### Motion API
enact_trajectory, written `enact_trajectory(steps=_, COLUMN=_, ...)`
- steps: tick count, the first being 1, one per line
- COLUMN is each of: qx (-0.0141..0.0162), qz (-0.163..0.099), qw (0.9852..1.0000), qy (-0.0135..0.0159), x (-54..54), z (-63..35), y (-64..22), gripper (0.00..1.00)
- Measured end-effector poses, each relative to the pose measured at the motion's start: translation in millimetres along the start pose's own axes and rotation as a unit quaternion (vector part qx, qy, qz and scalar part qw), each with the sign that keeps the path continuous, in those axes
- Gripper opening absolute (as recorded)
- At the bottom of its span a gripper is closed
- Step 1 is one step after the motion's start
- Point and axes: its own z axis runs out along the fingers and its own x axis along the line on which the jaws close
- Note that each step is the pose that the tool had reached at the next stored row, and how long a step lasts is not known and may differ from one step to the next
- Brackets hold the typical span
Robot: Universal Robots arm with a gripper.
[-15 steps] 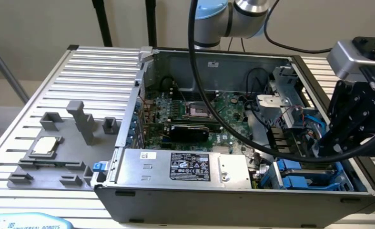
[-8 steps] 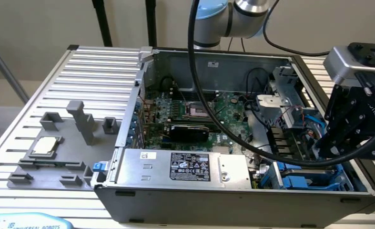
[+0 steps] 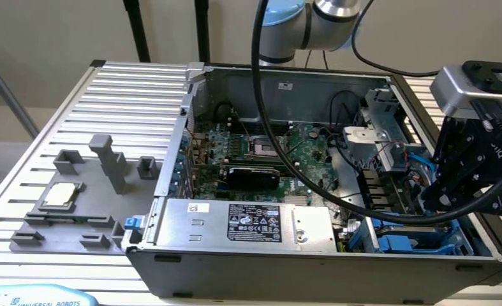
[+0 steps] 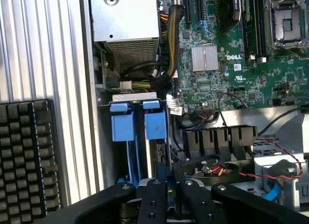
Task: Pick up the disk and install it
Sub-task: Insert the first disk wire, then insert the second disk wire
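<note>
The disk stands on edge in the drive bay of the open computer case. Its bright blue carrier sits beside a second blue carrier, and the same blue frames lie at the case's front right corner. My gripper hangs low inside the case over the end of that carrier, at the exterior view's right. Its black fingers are drawn close together, with only a thin sliver of blue between them. The disk's label face is hidden.
The grey power supply box lies next to the bay, with cable bundles between them. The green motherboard fills the case floor. Red and black wires run near the fingers. A keyboard lies outside the case. A grey fixture holds a small silver chip.
</note>
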Motion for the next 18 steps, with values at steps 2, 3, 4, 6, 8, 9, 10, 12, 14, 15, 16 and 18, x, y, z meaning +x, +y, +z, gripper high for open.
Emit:
enact_trajectory(steps=2, qx=0.0000, qz=0.000, qw=1.0000, qy=0.0001, x=-0.1, z=0.1, y=0.0, gripper=0.16)
enact_trajectory(steps=3, qx=0.0000, qz=0.000, qw=1.0000, qy=0.0001, x=-0.1, z=0.1, y=0.0, gripper=0.16)
enact_trajectory(steps=4, qx=0.0000, qz=0.000, qw=1.0000, qy=0.0001, x=-0.1, z=0.0, y=0.5, gripper=0.16)
enact_trajectory(steps=6, qx=0.0001, qz=0.000, qw=1.0000, qy=0.0001, x=0.0, z=-1.7, y=2.8, gripper=0.16)
enact_trajectory(steps=8, qx=0.0006, qz=0.000, qw=1.0000, qy=-0.0001, x=0.4, z=-3.6, y=6.9, gripper=0.16)
enact_trajectory(steps=9, qx=0.0010, qz=0.000, qw=1.0000, qy=-0.0001, x=0.6, z=-3.9, y=9.2, gripper=0.16)
enact_trajectory(steps=10, qx=0.0016, qz=-0.001, qw=1.0000, qy=-0.0001, x=0.9, z=-4.0, y=11.6, gripper=0.16)
enact_trajectory(steps=12, qx=0.0039, qz=-0.001, qw=1.0000, qy=-0.0003, x=1.4, z=-3.5, y=16.7, gripper=0.16)
enact_trajectory(steps=14, qx=0.0069, qz=-0.002, qw=1.0000, qy=-0.0007, x=2.1, z=-1.0, y=21.0, gripper=0.16)
enact_trajectory(steps=15, qx=0.0084, qz=-0.003, qw=1.0000, qy=-0.0009, x=2.4, z=0.6, y=23.0, gripper=0.16)
enact_trajectory(steps=16, qx=0.0097, qz=-0.003, qw=0.9999, qy=-0.0010, x=2.6, z=2.1, y=24.5, gripper=0.16)
enact_trajectory(steps=18, qx=0.0134, qz=-0.005, qw=0.9999, qy=-0.0012, x=2.9, z=4.7, y=26.2, gripper=0.16)
